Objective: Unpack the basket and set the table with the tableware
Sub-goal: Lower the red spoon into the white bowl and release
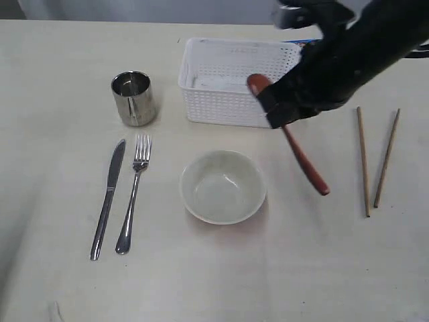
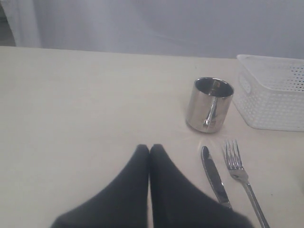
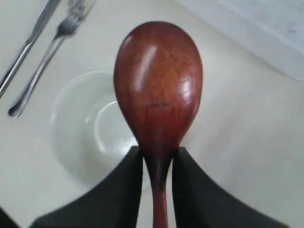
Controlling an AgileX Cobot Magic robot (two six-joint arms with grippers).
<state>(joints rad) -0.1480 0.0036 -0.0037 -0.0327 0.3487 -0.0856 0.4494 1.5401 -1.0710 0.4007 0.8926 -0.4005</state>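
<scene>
My right gripper [image 1: 276, 107] [image 3: 157, 154] is shut on the neck of the dark red-brown spoon [image 1: 301, 157] [image 3: 158, 85], holding it above the table [image 1: 53, 67] between the white basket [image 1: 231, 80] and the pale bowl [image 1: 222, 186] [image 3: 90, 123]. The spoon's handle slants down toward the wooden chopsticks [image 1: 375, 157]. The steel cup [image 1: 134, 98] [image 2: 212, 104], knife [image 1: 108, 198] [image 2: 213, 175] and fork [image 1: 133, 194] [image 2: 240, 173] lie on the left. My left gripper [image 2: 149, 149] is shut and empty near the knife; it is out of the exterior view. No brown plate is in view.
A blue edge [image 1: 305, 41] shows behind the basket, mostly hidden by my right arm. The basket [image 2: 275, 92] stands just right of the cup. A pale curtain [image 2: 142, 23] hangs past the table's far edge.
</scene>
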